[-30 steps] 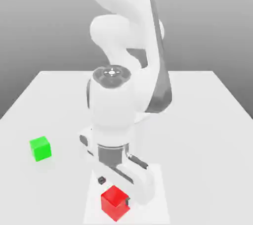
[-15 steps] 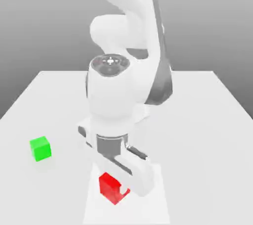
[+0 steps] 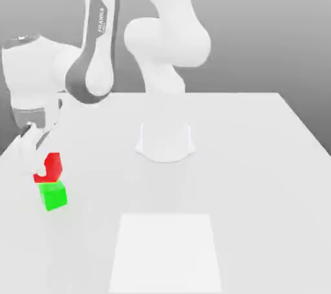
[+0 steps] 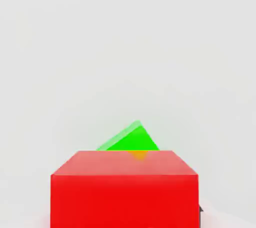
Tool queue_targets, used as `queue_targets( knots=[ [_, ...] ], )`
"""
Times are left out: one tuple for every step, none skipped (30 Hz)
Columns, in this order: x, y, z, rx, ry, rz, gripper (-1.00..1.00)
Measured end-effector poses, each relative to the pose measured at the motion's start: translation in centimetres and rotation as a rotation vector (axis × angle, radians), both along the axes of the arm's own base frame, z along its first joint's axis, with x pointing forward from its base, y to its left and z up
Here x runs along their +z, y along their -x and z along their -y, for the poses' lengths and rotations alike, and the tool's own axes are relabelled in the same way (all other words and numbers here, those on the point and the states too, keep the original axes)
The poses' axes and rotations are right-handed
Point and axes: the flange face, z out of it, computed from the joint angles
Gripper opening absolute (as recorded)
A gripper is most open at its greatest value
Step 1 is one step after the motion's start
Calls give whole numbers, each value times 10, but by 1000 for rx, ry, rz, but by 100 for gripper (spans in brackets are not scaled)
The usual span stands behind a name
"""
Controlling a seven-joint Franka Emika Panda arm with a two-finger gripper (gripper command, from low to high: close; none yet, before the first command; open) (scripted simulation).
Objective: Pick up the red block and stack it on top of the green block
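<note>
Hovering or resting just over the green block [image 3: 55, 196], the red block [image 3: 55, 165] is held clamped in the claw [image 3: 45, 168], toward the exterior view's left side of the surface [image 3: 245, 189]. No long axis is offered by either cube; the red one lies directly beneath the hand, between the fingers, with the green one under it. On that vertical line the coming move is judged to turn: a settling straight down, if any gap is left, then a release. Whether the two blocks touch cannot be told.

In the exterior view, the stacking order is shown, red above green. In the hand view, a green corner is seen jutting past the red block's edge, its sides turned at an angle to the red faces. An off-center placement could be risked if the claw is opened without the overlap being checked.
</note>
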Motion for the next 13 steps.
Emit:
queue_targets(
  knots=[
    [0, 0, 0, 0, 0, 0, 100],
    [0, 0, 0, 0, 0, 0, 100],
    [0, 0, 0, 0, 0, 0, 100],
    [0, 0, 0, 0, 0, 0, 100],
    [0, 0, 0, 0, 0, 0, 100],
    [-4, 0, 0, -1, 0, -1, 100],
    [-1, 1, 0, -1, -1, -1, 100],
    [6, 1, 1, -3, -1, -1, 100],
    [14, 0, 1, -3, -1, 0, 100],
    [23, 0, 2, -4, -2, 0, 100],
    [32, 0, 2, -3, -2, 0, 100],
    [42, 0, 1, -2, -2, 0, 100],
    [51, 0, 1, -2, -2, 0, 100]
  ],
)
